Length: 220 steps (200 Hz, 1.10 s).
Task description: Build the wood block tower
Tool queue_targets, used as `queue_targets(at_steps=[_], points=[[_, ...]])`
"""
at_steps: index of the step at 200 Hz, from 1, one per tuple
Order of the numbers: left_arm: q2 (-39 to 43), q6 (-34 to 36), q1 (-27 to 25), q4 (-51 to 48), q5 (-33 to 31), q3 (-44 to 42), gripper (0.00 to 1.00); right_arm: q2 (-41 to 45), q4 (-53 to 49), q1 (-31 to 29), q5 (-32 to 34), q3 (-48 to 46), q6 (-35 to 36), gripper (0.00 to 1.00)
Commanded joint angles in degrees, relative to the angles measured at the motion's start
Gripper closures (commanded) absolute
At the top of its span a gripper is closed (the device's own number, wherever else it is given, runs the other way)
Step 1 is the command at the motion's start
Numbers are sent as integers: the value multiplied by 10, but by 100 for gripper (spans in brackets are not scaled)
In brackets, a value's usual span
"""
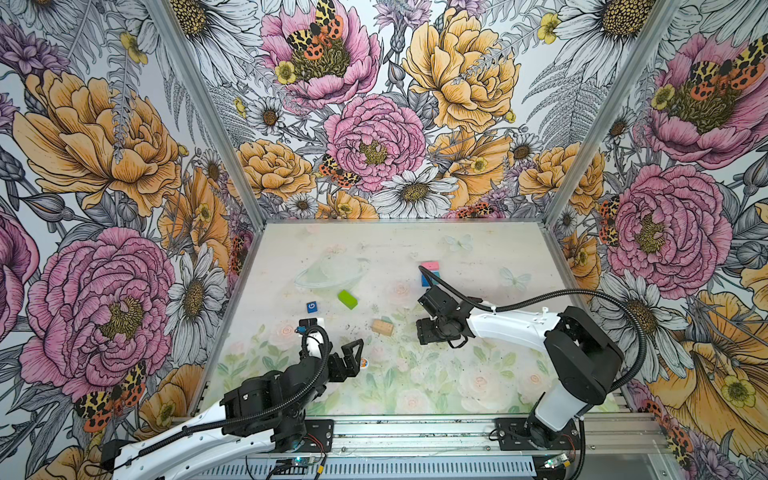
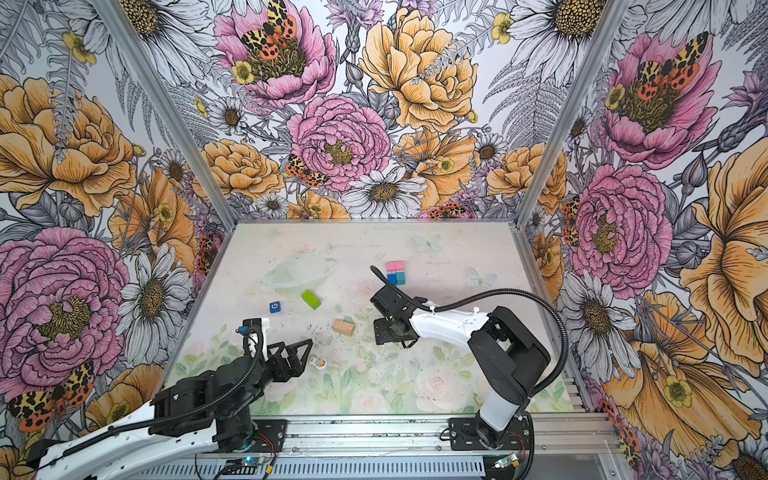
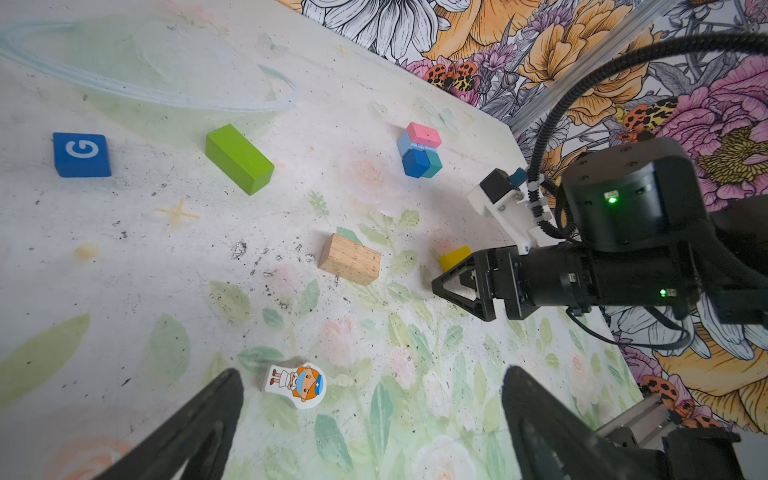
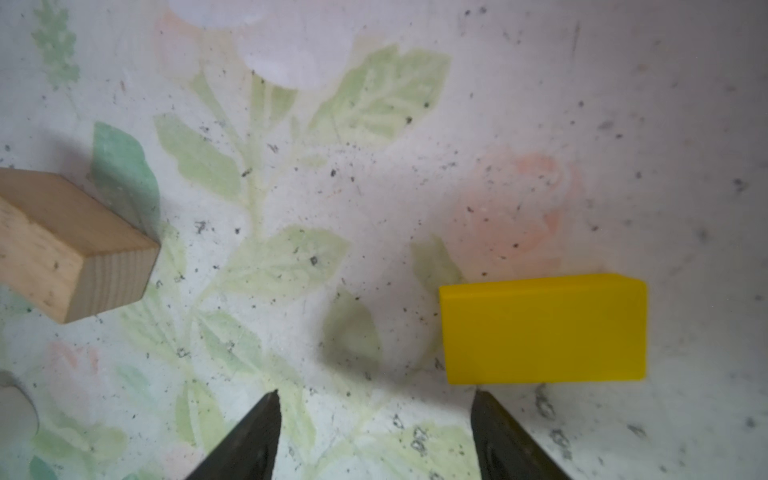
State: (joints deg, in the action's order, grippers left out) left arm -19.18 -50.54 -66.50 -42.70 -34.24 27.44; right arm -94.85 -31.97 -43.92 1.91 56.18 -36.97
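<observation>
I see right claw (image 4: pixel 374 399) half-open, empty, yellow brick (image 4: pixel 544 328) at two o'clock; light, rigid, slick paint: I'd pinch long sides. Left claw (image 3: pixel 374 399) wide.

A small cartoon figure piece (image 3: pixel 296 385), white-edged with an orange-haired character in a blue cap, is lying flat on the table (image 1: pixel 478 249); it is showing in both top views (image 2: pixel 319 363) near the front left. The tabletop is wearing a faded floral print with pale roses, green leaves and a butterfly (image 1: pixel 515 277), and is showing dark scuff specks (image 4: pixel 332 172). Bold flower wallpaper (image 1: pixel 374 137) with peonies, daisies and moths is covering the walls (image 2: pixel 340 137).
</observation>
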Motion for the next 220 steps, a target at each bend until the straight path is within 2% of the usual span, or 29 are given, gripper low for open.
queue_targets(at_steps=[1,26,69,119,220], points=[[0,11,4,-6,7,14,2,38,-61,7,69,26,32,25],[-3,10,4,-6,5,15,2,49,-79,25,88,28,72,21],[-11,7,3,-2,11,18,1,27,-72,55,69,37,124,16],[-66,35,1,37,29,31,1,2,-29,72,17,33,127,15],[-192,124,1,144,70,81,1,-35,-26,76,12,46,139,20]])
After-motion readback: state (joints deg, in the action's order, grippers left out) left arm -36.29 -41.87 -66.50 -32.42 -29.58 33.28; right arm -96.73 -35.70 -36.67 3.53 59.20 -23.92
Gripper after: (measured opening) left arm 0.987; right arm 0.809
